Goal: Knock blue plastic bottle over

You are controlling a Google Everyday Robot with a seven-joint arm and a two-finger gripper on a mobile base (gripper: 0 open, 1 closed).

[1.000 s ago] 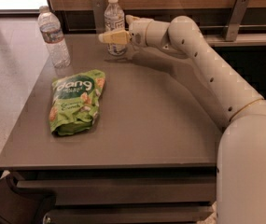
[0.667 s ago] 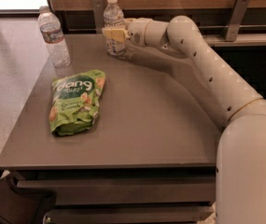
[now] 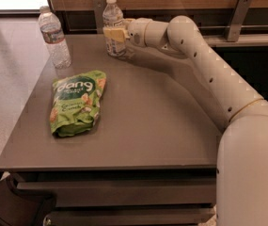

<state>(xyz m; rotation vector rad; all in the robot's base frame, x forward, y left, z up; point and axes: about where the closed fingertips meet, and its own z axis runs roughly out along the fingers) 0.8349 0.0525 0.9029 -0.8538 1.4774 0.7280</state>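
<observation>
White robot arm [image 3: 204, 65] is reaching from the near right across to the far side of the grey bench [image 3: 171, 131]. Bench is carrying three things. Green "dang" snack bag [image 3: 77, 102] is lying flat left of centre, well apart from the arm. Ribbed clear water bottle [image 3: 54, 36] is standing upright at the far left edge. Blue plastic bottle [image 3: 112, 14], with white cap and big white label, is standing upright at the far edge near centre and is not yet tipped. End effector [image 3: 115, 33] is sitting at that bottle's mid-height, touching or just in front of the label. Cannot tell whether it is closed on nothing or clamped on the bottle.

Risks, as I'm judging them:
- A push at mid-body may just be sliding the bottle along the bench instead of toppling it.
- The bottle is sitting close to the far edge, so once down it could roll off behind.
- If it is actually gripped, a sideways sweep is only carrying it upright.
</observation>
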